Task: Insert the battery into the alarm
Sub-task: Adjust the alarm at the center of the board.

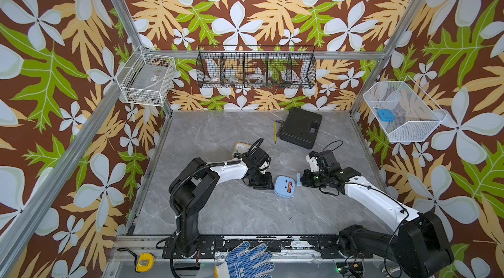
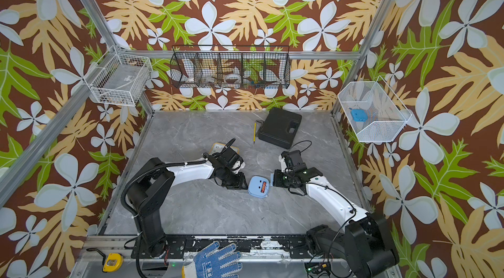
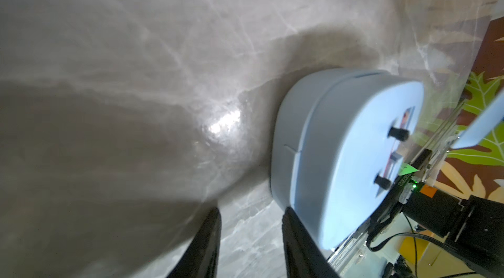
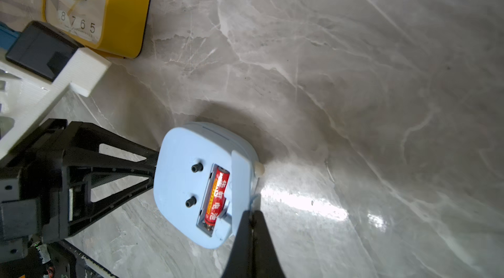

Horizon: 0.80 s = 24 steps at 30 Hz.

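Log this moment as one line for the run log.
battery: lying in alarm bay | right gripper: shut on battery cover, not yet fitted | left gripper: open, finger against alarm side

Red battery [image 4: 216, 197]; pale-blue alarm [image 4: 177, 178], cover [image 4: 240, 178]

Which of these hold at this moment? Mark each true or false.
1. The red battery lies in the open compartment of the alarm. True.
2. The right gripper is open and empty. False: it is shut on the light blue battery cover.
3. The alarm lies back up on the table. True.
4. The yellow clock lies on top of the alarm. False: it is on the table, apart from it.
5. The left gripper clamps the alarm between its jaws. False: its jaws stand apart with nothing between them, beside the alarm.
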Each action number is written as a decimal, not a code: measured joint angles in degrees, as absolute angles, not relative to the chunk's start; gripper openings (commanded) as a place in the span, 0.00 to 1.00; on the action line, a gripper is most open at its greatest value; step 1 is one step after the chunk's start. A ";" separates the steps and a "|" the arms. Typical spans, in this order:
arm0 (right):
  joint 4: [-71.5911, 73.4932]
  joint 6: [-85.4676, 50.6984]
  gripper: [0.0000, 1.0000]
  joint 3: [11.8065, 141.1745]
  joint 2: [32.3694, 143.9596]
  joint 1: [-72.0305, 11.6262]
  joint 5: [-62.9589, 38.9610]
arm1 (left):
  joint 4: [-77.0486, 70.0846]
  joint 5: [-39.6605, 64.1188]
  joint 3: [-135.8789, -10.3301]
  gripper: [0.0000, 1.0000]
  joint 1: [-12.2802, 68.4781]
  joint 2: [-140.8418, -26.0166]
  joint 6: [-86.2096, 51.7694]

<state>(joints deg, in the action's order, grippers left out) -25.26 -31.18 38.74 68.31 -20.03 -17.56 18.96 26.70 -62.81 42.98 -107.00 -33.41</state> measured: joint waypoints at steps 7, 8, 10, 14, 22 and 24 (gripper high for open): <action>-25.28 -34.81 0.00 36.42 66.19 -20.25 -20.47 | 16.43 29.69 -61.41 0.41 43.66 -105.56 -35.90; -25.32 -35.66 0.00 36.40 65.82 -20.27 -20.69 | 15.97 29.93 -61.34 0.41 43.75 -105.56 -35.90; -25.23 -35.97 0.00 36.40 65.19 -20.27 -20.71 | 15.07 30.48 -61.39 0.41 44.23 -105.69 -36.36; -25.39 -36.60 0.00 36.42 65.39 -20.27 -20.78 | 14.09 31.44 -62.22 0.42 44.97 -106.67 -36.60; -27.51 -33.80 0.00 39.18 67.81 -20.27 -20.64 | 13.87 27.29 -61.43 0.47 45.06 -102.54 -36.56; -28.49 -32.08 0.00 40.42 69.14 -20.27 -20.56 | 13.96 25.65 -61.43 0.48 45.06 -101.36 -36.53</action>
